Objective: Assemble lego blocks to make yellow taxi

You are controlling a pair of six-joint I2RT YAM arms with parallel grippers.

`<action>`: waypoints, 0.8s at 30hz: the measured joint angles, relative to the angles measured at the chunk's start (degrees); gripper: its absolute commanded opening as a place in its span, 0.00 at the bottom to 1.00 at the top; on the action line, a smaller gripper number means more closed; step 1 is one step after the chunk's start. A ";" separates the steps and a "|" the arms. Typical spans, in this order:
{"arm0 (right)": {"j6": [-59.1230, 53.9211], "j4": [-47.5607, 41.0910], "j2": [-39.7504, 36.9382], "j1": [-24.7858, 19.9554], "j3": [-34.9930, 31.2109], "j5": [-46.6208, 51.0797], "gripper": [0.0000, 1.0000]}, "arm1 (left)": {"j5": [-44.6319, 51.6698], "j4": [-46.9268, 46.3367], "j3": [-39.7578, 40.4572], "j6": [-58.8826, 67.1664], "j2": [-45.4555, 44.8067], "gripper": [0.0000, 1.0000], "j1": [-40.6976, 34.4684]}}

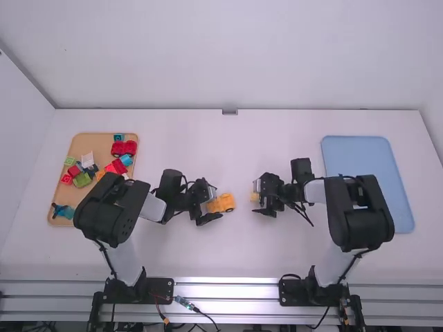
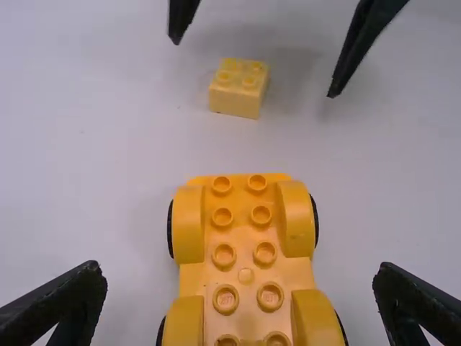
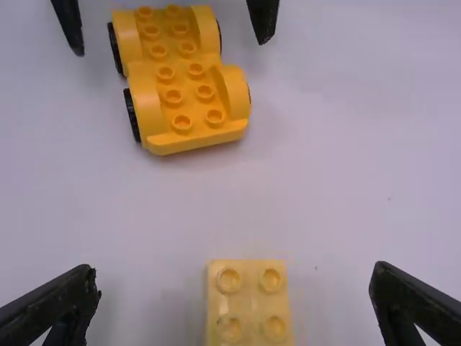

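Left hand (image 2: 240,268) wide open, empty, astride wheeled base (image 2: 243,238), apparently to steady it; right hand (image 3: 234,269) likewise, astride yellow block (image 3: 250,303) for pickup.

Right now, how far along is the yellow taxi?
Only setup looks done: the wheeled base and yellow brick sit apart, bare on top. Nothing is in hand; left gripper and right gripper are open. Likely left: joining base and brick, perhaps adding pieces from the tray.
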 measured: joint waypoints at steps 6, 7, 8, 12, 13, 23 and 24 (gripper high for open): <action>-4.13 -8.46 2.16 -1.64 4.59 -3.08 0.99 | -0.04 2.89 -1.01 0.02 0.00 0.99 -0.02; -4.96 -9.07 2.16 -1.75 4.63 -3.37 0.99 | -0.02 3.32 -1.31 0.00 0.00 0.99 -0.02; -6.19 -9.62 2.16 -1.77 4.63 -3.82 0.99 | -0.04 3.61 -1.77 0.00 0.00 0.99 -0.02; -8.24 -10.01 2.19 -1.62 4.63 -4.68 0.99 | -0.04 3.63 -2.12 0.02 0.00 0.99 0.00; -8.66 -10.01 2.16 -1.60 4.63 -4.79 0.99 | -0.02 3.87 -2.12 0.00 0.09 0.99 -0.02; -9.68 -10.03 2.16 -1.40 4.63 -5.20 0.99 | 3.52 6.99 1.64 -1.73 8.55 0.99 -0.02; -9.70 -10.03 2.16 -1.38 4.63 -5.20 0.99 | 3.58 7.19 1.62 -1.70 8.57 0.99 -0.02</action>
